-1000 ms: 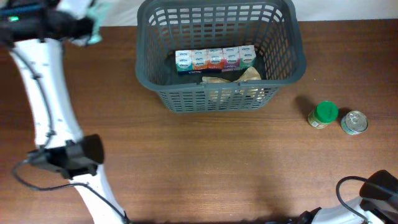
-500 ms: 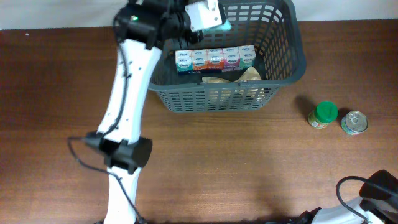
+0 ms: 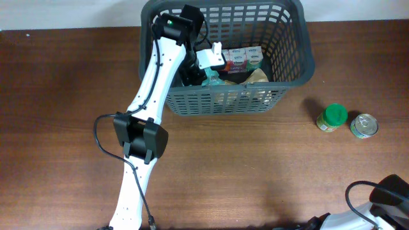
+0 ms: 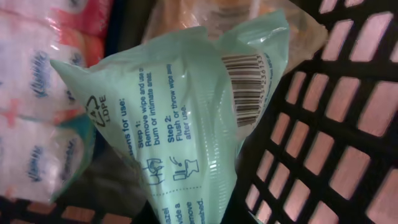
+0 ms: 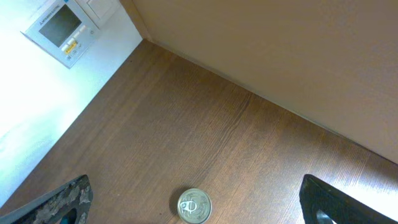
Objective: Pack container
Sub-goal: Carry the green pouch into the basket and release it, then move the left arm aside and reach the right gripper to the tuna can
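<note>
The dark grey basket stands at the back centre of the table. My left gripper is down inside its left half, shut on a mint-green pack of wipes. In the left wrist view the wipes pack fills the middle, close to the lattice wall, and the fingers are hidden behind it. A row of tissue packs and a crumpled bag lie in the basket. My right gripper is wide open and empty, high above a small metal can.
A green-lidded jar and the metal can stand on the table right of the basket. The tissue packs lie behind the wipes pack. My right arm's base is at the front right corner.
My left arm has swung from the far left of the table over the basket's rim and down inside it, carrying the green pack. The right arm has not moved.
</note>
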Robot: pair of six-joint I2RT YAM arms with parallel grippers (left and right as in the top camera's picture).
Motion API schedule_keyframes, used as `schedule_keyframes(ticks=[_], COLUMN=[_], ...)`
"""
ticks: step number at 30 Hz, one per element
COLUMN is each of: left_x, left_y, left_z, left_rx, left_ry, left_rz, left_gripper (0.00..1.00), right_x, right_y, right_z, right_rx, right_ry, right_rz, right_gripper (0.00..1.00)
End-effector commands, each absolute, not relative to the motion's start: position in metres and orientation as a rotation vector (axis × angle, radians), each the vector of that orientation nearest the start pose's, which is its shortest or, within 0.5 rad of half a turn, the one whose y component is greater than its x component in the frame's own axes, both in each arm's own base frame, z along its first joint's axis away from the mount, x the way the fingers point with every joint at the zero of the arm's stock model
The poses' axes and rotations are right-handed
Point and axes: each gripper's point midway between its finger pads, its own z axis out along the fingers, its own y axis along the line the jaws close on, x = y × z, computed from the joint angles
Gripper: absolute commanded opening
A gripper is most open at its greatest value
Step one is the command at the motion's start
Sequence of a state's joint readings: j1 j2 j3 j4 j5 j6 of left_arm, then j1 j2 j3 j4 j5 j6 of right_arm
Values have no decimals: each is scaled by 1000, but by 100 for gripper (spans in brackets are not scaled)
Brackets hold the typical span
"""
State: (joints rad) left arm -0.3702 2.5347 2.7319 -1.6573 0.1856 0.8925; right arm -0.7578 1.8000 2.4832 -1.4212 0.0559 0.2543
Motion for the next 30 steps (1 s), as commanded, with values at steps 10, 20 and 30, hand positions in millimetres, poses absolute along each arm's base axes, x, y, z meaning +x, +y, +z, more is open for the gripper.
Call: schedule_keyframes(ticks=[10, 20, 30], left_x=[470, 456, 460], left_y=[-197, -113, 100], left_z=[195, 406, 374], left_rx=[1447, 767, -206], left_ry=[2398, 2112, 2353], left_rz=[-36, 34, 92], left_gripper=[99, 99, 99], right_x=[291, 291, 291], right_y=[-292, -292, -292], right_z=[410, 410, 410], right_rx=[1156, 1156, 1156], right_ry=[2009, 2009, 2009], right_rz=[-332, -332, -332], right_gripper=[99, 99, 99])
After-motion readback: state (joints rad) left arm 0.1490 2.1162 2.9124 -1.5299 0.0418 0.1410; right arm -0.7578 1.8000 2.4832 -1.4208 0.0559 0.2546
